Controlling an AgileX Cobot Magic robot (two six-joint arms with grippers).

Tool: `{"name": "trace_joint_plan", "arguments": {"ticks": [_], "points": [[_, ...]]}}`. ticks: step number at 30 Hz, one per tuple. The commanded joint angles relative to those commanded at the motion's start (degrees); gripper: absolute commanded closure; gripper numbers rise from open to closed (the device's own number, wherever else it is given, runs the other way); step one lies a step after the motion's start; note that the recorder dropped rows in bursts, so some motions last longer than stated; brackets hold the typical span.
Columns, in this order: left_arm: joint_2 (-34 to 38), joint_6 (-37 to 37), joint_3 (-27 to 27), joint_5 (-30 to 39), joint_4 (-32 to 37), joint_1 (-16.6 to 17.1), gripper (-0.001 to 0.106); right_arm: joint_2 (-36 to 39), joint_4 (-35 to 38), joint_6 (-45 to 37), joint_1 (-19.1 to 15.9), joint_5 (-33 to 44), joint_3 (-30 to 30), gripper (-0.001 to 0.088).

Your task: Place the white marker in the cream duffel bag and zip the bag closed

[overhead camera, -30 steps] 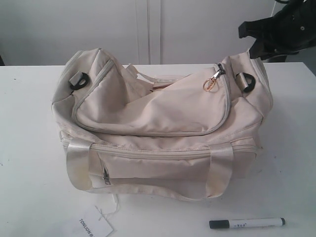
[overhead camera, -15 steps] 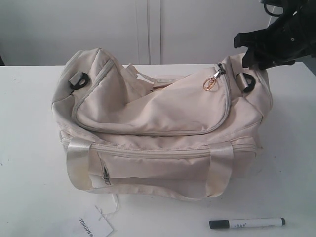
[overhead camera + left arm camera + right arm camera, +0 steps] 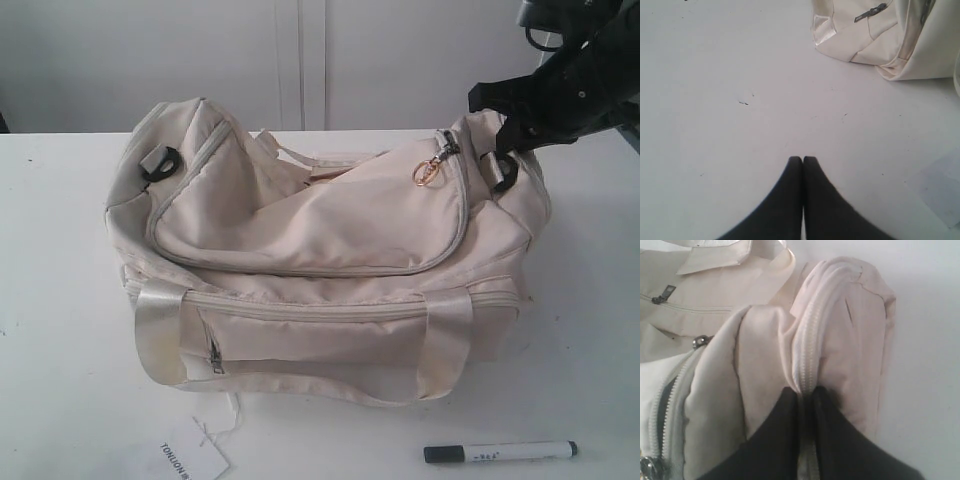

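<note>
The cream duffel bag [image 3: 300, 230] lies in the middle of the white table, its gold ring pull [image 3: 424, 173] at the right end of the curved top zipper. My right gripper [image 3: 505, 130] is down on the bag's right end. In the right wrist view it [image 3: 807, 392] is shut on a raised fold of the bag [image 3: 840, 330] along a zipper seam. The white marker [image 3: 500, 451], black cap to the left, lies on the table in front of the bag's right corner. My left gripper [image 3: 802, 159] is shut on nothing above bare table, with a corner of the bag [image 3: 875, 35] beyond it.
A white paper hang tag [image 3: 190, 460] on a string lies at the table's front edge below the bag's left handle; it also shows as a pale tag [image 3: 940, 190] in the left wrist view. A white wall stands behind the table.
My right arm has come down and leftward from the upper right corner onto the bag's right end, and its jaws have closed on the fabric. Bag, marker and tag have not moved.
</note>
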Motion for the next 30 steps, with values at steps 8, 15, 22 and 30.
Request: {"name": "trace_joint_plan", "arguments": {"ticks": [8, 15, 22, 30], "points": [[0.00, 0.00, 0.00, 0.00, 0.00, 0.00, 0.105, -1.63, 1.32, 0.98, 0.00, -0.15, -0.22, 0.0868], [0.00, 0.00, 0.00, 0.00, 0.00, 0.00, 0.105, -3.72, 1.58, 0.98, 0.00, 0.15, -0.22, 0.0868], [0.00, 0.00, 0.00, 0.00, 0.00, 0.00, 0.105, -4.93, 1.58, 0.98, 0.00, -0.20, -0.22, 0.0868], [0.00, 0.00, 0.00, 0.00, 0.00, 0.00, 0.105, -5.02, 1.58, 0.98, 0.00, -1.83, -0.22, 0.0868]]}}
